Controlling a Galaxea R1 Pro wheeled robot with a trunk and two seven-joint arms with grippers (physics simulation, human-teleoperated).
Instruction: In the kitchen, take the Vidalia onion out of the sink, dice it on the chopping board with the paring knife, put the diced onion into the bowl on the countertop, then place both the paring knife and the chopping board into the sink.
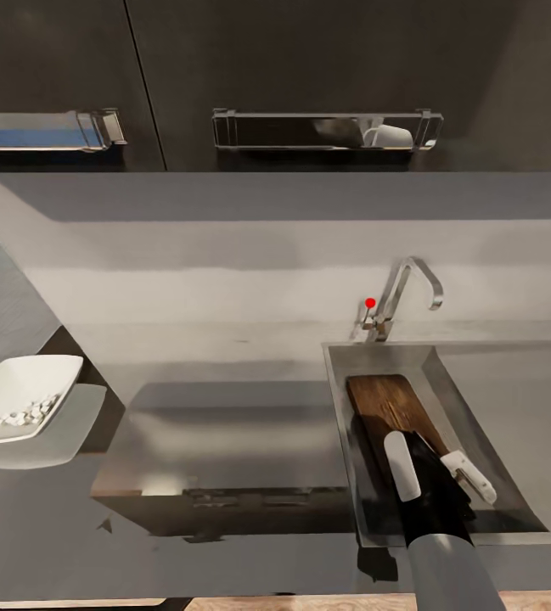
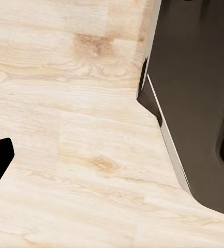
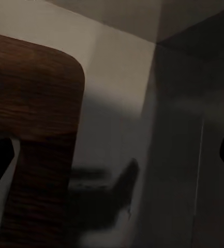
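The right arm reaches down into the sink (image 1: pixel 513 399), which sits at the right of the grey desk (image 1: pixel 224 339) below dark cabinets with long steel handles (image 1: pixel 326 130). The chopping board (image 1: pixel 385 403) lies inside the basin, leaning along its left wall, its far rounded end toward the chrome tap (image 1: pixel 407 293) with the red knob. The right pincer (image 1: pixel 432 462) hangs over the near part of the board with its white fingers (image 1: pixel 402 465) spread wide and nothing between them. In the right wrist view the board (image 3: pixel 34 129) shows as a brown wood-grain slab with a rounded corner against the grey steel of the sink (image 3: pixel 184 129). The white square bowl (image 1: pixel 16 395) stands at the far left of the desk, well apart from the sink, with pale diced onion (image 1: pixel 29 413) in it. The left wrist view looks down on the light wood floor (image 2: pixel 65 129) and a dark cabinet (image 2: pixel 194 93); whether the left pincer is wide or narrow cannot be told.
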